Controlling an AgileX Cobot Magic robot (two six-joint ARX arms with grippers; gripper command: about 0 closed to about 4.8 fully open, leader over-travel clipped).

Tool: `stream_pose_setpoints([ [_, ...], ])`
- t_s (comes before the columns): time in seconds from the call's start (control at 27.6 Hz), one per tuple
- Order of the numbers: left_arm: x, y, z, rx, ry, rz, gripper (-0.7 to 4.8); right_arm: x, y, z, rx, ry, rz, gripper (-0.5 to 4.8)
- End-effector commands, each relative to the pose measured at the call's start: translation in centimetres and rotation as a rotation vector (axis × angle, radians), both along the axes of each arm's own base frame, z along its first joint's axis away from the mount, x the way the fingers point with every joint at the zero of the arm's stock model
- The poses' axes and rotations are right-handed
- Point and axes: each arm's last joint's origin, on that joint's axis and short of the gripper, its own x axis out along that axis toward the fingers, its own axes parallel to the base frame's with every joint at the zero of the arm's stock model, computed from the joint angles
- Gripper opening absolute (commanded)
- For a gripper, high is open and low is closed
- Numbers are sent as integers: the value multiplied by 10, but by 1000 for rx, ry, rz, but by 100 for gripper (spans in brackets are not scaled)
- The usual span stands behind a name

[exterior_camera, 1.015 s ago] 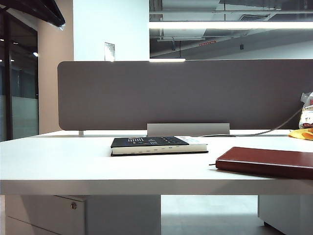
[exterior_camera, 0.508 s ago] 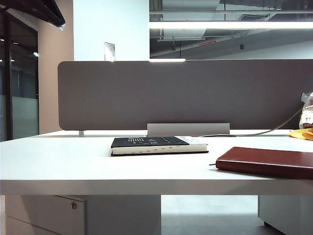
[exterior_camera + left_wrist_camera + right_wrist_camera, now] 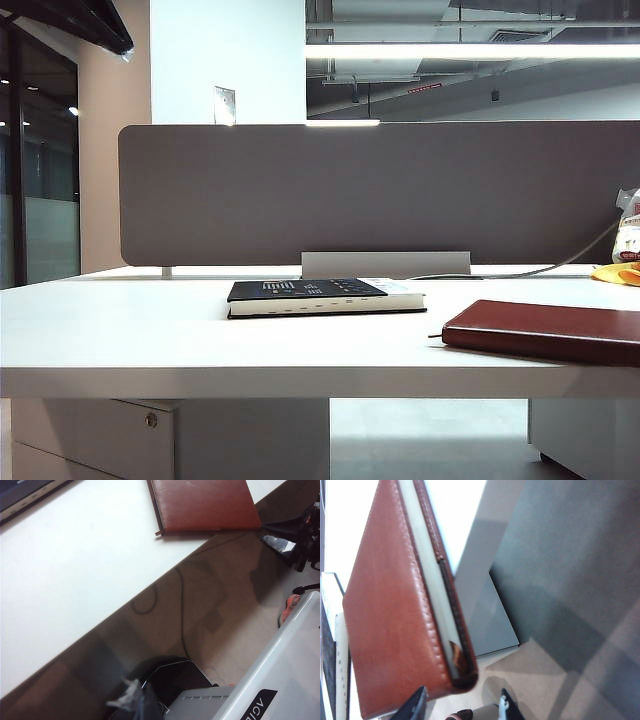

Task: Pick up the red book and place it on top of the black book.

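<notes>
The red book point(image 3: 545, 330) lies flat at the table's right front, one corner past the table edge. The black book point(image 3: 320, 296) lies flat in the middle of the table, apart from it. Only my left gripper shows in the exterior view. In the right wrist view my right gripper point(image 3: 462, 707) is open, its two fingertips point(image 3: 417, 705) on either side of the red book point(image 3: 395, 610)'s overhanging corner. The left wrist view shows the red book point(image 3: 205, 505) and a corner of the black book point(image 3: 25, 492) from afar; my left gripper point(image 3: 140, 705) is a dark blur.
A grey partition point(image 3: 370, 190) runs along the back of the white table point(image 3: 150, 330). A yellow object point(image 3: 618, 273) and a white bag point(image 3: 628, 225) sit at the far right. A drawer cabinet point(image 3: 100, 440) stands under the table. Cables lie on the floor point(image 3: 180, 610).
</notes>
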Motion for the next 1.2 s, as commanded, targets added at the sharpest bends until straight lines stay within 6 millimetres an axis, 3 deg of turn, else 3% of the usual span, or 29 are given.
stream_pose_setpoints([
  [0.04, 0, 0, 2, -4, -21, -5, -6, 0, 0, -1, -4, -27, -9, 203],
  [0.18, 1, 0, 3, -8, -31, -5, -6, -2, 0, -5, 13, -42, -21, 244],
  [0.94, 8, -3, 0, -11, -37, -8, -6, 3, 0, 4, 80, -125, -39, 242],
  [1.09, 9, -3, 0, -9, -42, -13, -6, 12, 1, 23, 87, -193, 5, 229],
  [1.2, 8, -3, 0, -8, -38, -12, -6, 27, 0, 62, 40, -319, 52, 217],
])
